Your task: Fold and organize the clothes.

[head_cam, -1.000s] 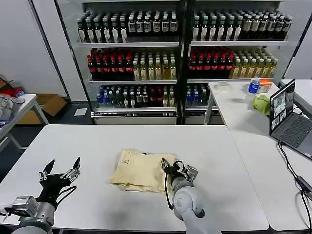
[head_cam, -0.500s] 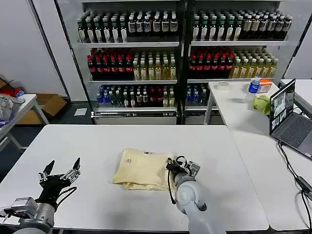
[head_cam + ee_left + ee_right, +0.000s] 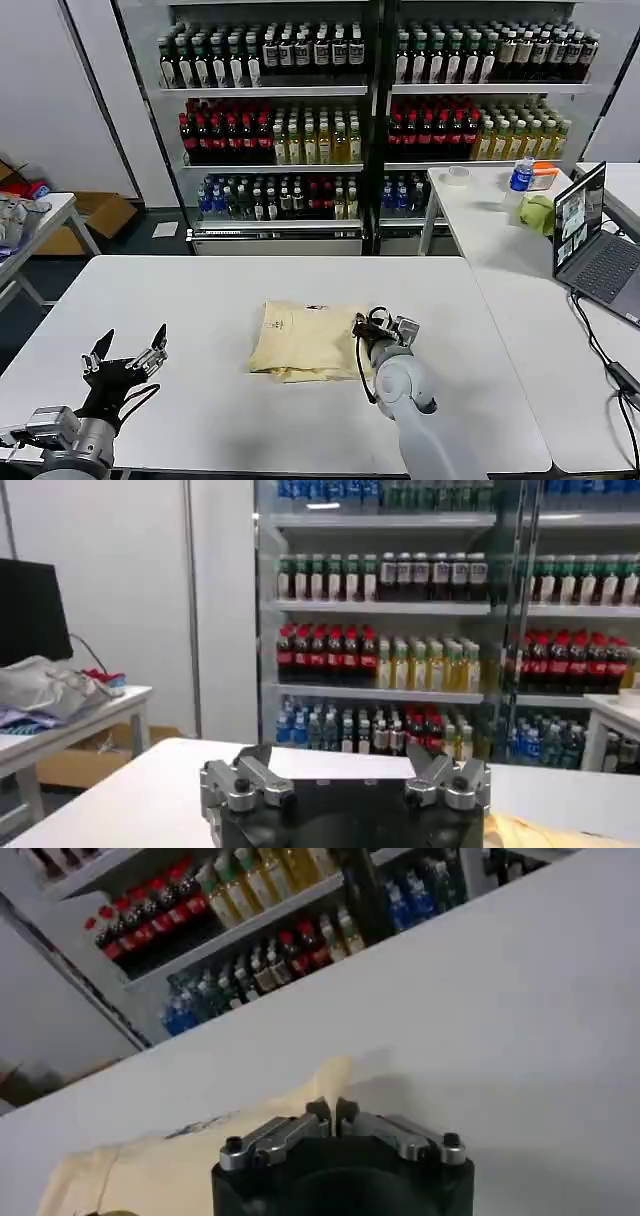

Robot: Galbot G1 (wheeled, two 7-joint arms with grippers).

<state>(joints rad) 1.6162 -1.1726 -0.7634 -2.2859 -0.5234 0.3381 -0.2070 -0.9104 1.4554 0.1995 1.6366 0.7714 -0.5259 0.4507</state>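
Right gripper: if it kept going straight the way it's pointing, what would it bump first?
Probably the cream T-shirt. The right gripper, fingers shut, points at its near edge on the white table; whether they already touch is unclear.

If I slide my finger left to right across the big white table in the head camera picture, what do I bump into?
Left gripper, open → folded cream T-shirt → right gripper, shut at the shirt's right edge.

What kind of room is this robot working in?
Probably a test lab staged like a shop: shelves of bottled drinks behind plain white tables, and an open laptop at the side.
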